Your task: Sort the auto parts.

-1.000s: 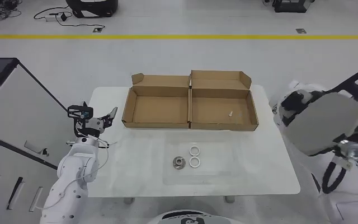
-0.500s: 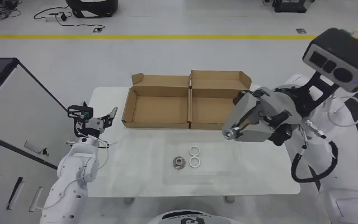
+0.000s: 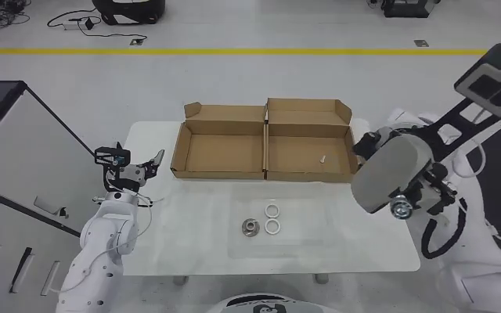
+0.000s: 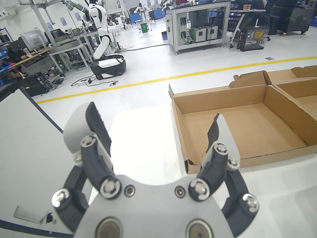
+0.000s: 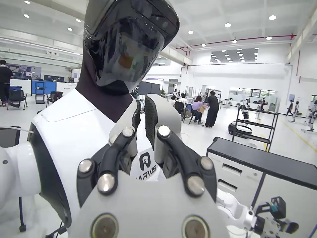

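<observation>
While the right arm [image 3: 389, 176] hangs raised at the right of the top view, beside the worktop [image 3: 352, 235], the loose parts lie in the lower middle. A metal hub [image 3: 250, 228] is there, with two white rings [image 3: 272, 210] just to its right, one above the other. Side by side across the upper middle are the left box [image 3: 223, 152] and the right box [image 3: 305, 152]. A small white bolt [image 3: 323, 159] lies on the right box's floor, so I judge that box is your bin for fasteners. The left end effector [image 3: 150, 163] sits at the left edge, short of the boxes.

From the left wrist, the left end effector [image 4: 153, 111] is spread wide and holds nothing. It faces the near corner of the left box [image 4: 247, 125], parked, I'd say, clear of the parts yet within reach.

From the right wrist, the right end effector [image 5: 143, 105] is pressed together on what looks like a small silver bolt [image 5: 141, 100]. The threaded end sticks out past the fingertips and points toward the robot's head. You'll likely need to turn it down over the right box before you release. A grip this close to the tips could let the bolt slip.
</observation>
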Controlling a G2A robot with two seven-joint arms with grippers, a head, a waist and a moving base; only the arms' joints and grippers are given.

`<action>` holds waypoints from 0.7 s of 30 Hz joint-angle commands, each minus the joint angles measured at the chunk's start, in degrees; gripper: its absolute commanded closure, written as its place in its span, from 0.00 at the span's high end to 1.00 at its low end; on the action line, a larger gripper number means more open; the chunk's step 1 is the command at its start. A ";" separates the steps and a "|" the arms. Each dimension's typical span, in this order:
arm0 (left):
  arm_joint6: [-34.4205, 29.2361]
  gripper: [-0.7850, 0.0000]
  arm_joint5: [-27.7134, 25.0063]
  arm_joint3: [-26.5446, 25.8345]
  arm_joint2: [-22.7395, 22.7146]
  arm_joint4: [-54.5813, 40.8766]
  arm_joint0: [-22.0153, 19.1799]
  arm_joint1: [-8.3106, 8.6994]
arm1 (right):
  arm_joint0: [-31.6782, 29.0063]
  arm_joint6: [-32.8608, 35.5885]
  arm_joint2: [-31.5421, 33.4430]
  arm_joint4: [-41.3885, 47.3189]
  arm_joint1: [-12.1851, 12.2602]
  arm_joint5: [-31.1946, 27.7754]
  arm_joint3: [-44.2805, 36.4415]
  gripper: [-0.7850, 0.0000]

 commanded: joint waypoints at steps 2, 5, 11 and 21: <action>0.00 1.00 0.00 0.00 0.00 0.00 0.00 0.00 | 1.36 0.95 -0.29 -2.02 -0.27 1.98 1.25 0.00; 0.00 1.00 0.00 0.00 0.00 0.00 0.00 0.00 | 2.68 1.92 -0.49 -5.76 -0.49 4.99 2.26 0.00; 0.00 1.00 0.00 0.00 0.00 0.00 0.00 0.00 | 4.80 3.43 -2.20 -11.69 -1.02 10.06 2.60 0.00; 0.00 1.00 0.00 0.00 0.00 0.00 0.00 0.00 | 5.74 3.78 -3.51 -14.18 -1.72 12.78 2.85 0.00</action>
